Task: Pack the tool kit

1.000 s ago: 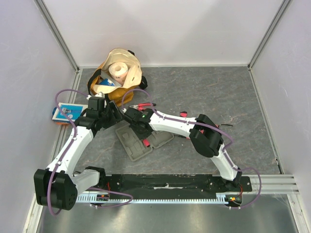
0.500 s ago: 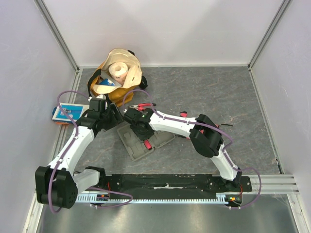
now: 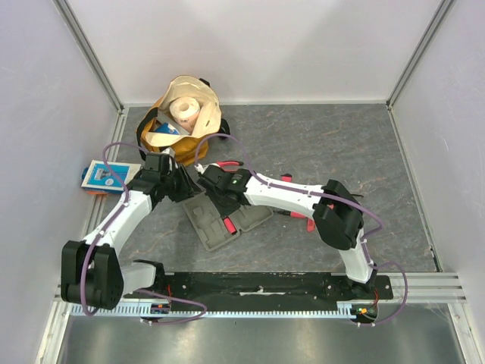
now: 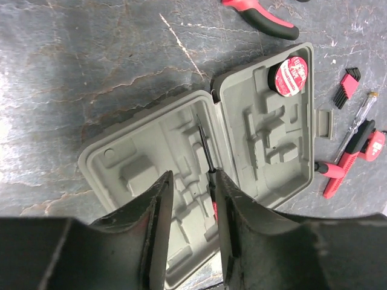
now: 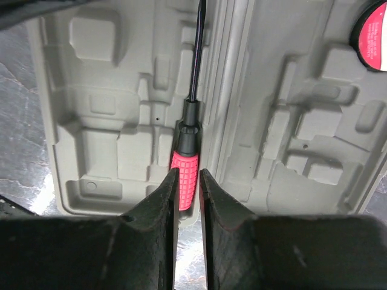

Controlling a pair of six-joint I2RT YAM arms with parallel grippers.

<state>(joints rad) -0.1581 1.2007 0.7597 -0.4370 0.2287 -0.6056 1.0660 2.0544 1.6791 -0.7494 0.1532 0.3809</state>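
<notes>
The grey tool kit case [image 3: 241,220] lies open on the table, moulded slots facing up [image 4: 151,175]. A red-and-black screwdriver [image 5: 185,175] lies in a slot beside the hinge. My right gripper [image 5: 187,173] is nearly shut just above its red handle. My left gripper [image 4: 192,181] hovers over the same half, open with nothing between its fingers; the screwdriver shaft [image 4: 204,145] runs along its right finger. A round tape measure [image 4: 289,75] sits in a corner of the other half. Red pliers [image 4: 260,16] lie beyond the case.
Hex keys [image 4: 346,89], a thin tester screwdriver [image 4: 358,119] and a red-handled tool [image 4: 340,167] lie on the table right of the case. A tan-and-yellow bag [image 3: 182,117] stands at the back left. A blue-and-white packet [image 3: 106,174] lies by the left wall.
The left gripper's jaws have narrowed and that arm has shifted slightly right over the case. The right arm's elbow has moved right; its gripper stays at the screwdriver.
</notes>
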